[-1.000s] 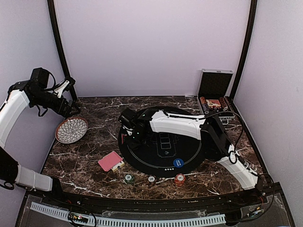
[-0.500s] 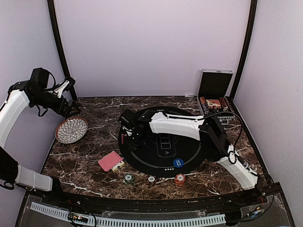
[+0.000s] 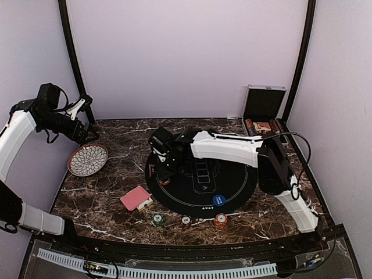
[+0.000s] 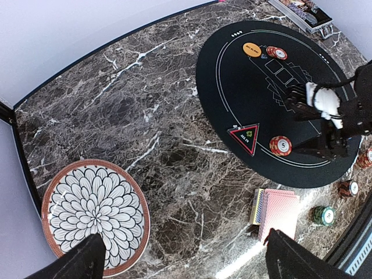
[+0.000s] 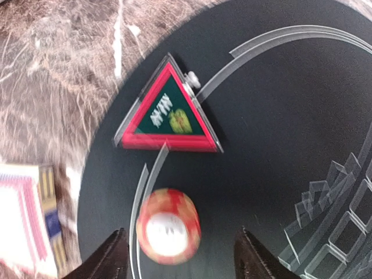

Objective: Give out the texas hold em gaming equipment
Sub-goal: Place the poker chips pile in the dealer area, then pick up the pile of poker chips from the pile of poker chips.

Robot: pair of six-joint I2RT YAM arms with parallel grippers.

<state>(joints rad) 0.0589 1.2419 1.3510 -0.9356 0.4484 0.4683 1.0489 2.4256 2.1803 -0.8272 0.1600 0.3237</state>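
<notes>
A red poker chip (image 5: 168, 226) lies flat on the black round mat (image 5: 279, 133), below a red-and-green triangular marker (image 5: 168, 116). My right gripper (image 5: 181, 258) is open just above it, one finger on each side and neither touching. In the top view it (image 3: 165, 172) hovers over the mat's left edge. The red-backed card deck (image 3: 136, 198) lies on the marble left of the mat. Green (image 3: 158, 220), red-white (image 3: 186, 220) and red (image 3: 221, 220) chips sit along the front, and a blue chip (image 3: 218, 199) sits on the mat. My left gripper (image 3: 87, 135) is open and empty above the plate.
A patterned white plate (image 4: 96, 218) lies at the far left. The silver hinged case (image 3: 264, 110) stands open at the back right with chips inside. An orange chip (image 4: 252, 49) and another red chip (image 4: 276, 53) lie on the mat's far side.
My right gripper has shifted a little to the right and toward the far side, and its elbow has swung right. The left arm has not moved.
</notes>
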